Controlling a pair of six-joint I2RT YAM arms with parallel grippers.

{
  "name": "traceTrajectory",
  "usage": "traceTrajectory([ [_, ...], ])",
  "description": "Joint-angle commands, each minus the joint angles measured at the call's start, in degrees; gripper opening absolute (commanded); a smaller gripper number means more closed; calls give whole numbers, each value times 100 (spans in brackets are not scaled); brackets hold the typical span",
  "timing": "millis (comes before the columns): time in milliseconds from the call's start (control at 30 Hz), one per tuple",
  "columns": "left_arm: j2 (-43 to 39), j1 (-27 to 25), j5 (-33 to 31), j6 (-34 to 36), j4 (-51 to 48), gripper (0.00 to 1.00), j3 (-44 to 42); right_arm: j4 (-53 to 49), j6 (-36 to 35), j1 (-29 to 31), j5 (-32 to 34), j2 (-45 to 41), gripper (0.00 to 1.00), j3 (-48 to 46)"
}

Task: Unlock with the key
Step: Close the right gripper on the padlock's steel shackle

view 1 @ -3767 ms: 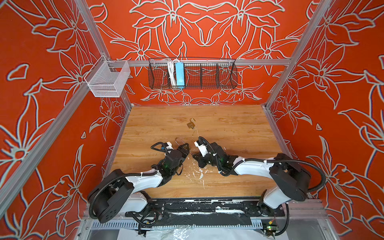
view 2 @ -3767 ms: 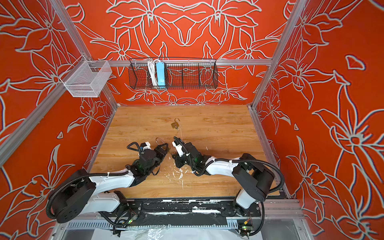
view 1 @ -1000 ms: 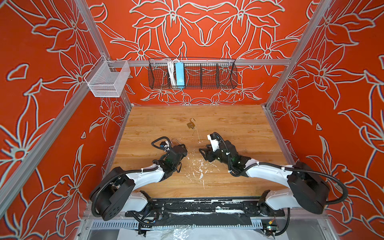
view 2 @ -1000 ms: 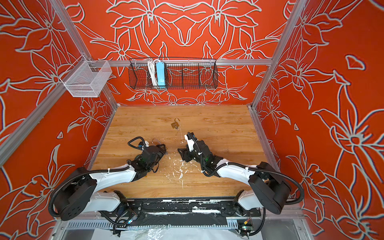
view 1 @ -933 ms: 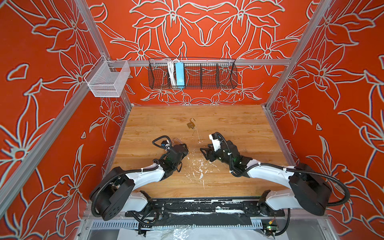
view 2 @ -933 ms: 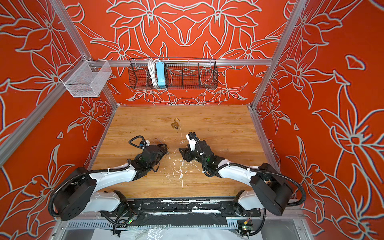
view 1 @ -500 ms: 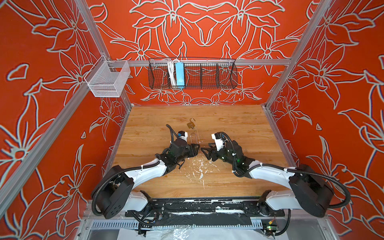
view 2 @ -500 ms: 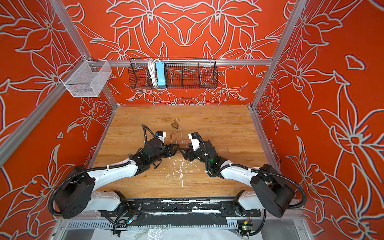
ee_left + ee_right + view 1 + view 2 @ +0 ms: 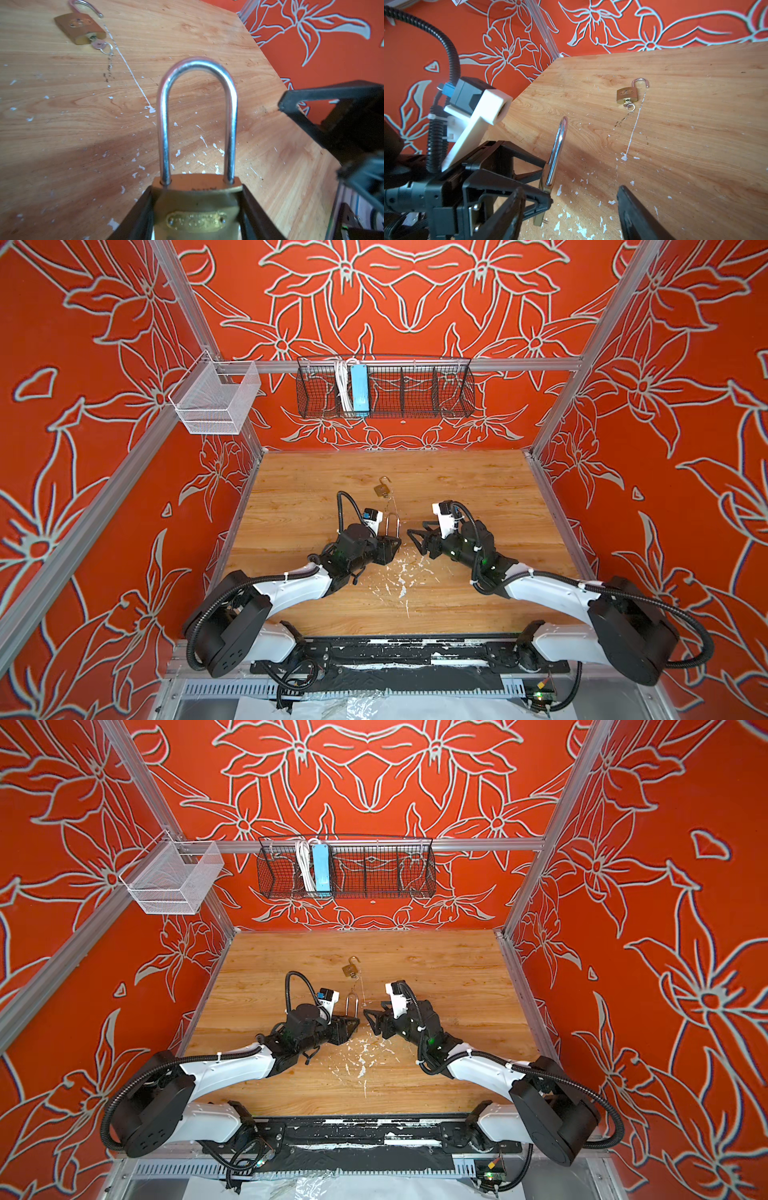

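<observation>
- Near the middle of the table [image 9: 291,506], the left tool [image 9: 386,548] is clamped on the brass body of a long-shackled padlock [image 9: 197,218], with one finger against each narrow side
- That padlock's steel shackle [image 9: 197,68] points toward the back wall, and both of its legs sit down in the body
- Facing it from the right, the right tool [image 9: 417,540] has its jaws spread wide with nothing between them; its tips are just beside the held padlock but apart from it
- Farther back on the wood, well apart from both tools, a small padlock [image 9: 381,489] lies flat with its hook swung open
- A key [image 9: 627,105] sits in the small padlock's keyhole, with a little ring hanging from it
- White flecks [image 9: 399,576] are scattered over the wood between and in front of the two tools
</observation>
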Motion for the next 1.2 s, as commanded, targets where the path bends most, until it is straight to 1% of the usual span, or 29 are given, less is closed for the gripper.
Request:
traceTrajectory([
  [0,-123,-61,286,278,272,0,300,-114,32,-16,-469,281,70,278],
  [67,-98,-101,340,322,254,0,335,17,115,-16,-489,386,70,264],
  [267,-106,-279,455,322,137,0,463,-50,109,-16,-453,419,70,288],
  [400,-38,-408,403,346,97,0,526,-155,95,-16,-225,338,69,271],
  [467,-9,-476,327,391,51,0,556,-222,90,-16,-94,327,65,278],
  [600,31,-564,261,437,19,0,598,-236,119,-16,-159,372,45,314],
  [700,42,-604,191,456,-4,0,614,-216,131,-16,-138,355,36,296],
  [767,52,-607,156,460,-16,0,619,-249,117,-17,-129,321,35,296],
  [833,67,-615,133,472,-68,0,641,-235,134,-16,-127,302,30,282],
  [900,77,-620,121,472,-70,0,646,-243,134,-16,-127,302,29,285],
  [1067,146,-633,97,453,-104,0,687,-251,143,-16,-135,319,17,295],
  [1167,182,-634,65,453,-138,0,708,-251,143,-16,-145,311,13,297],
])
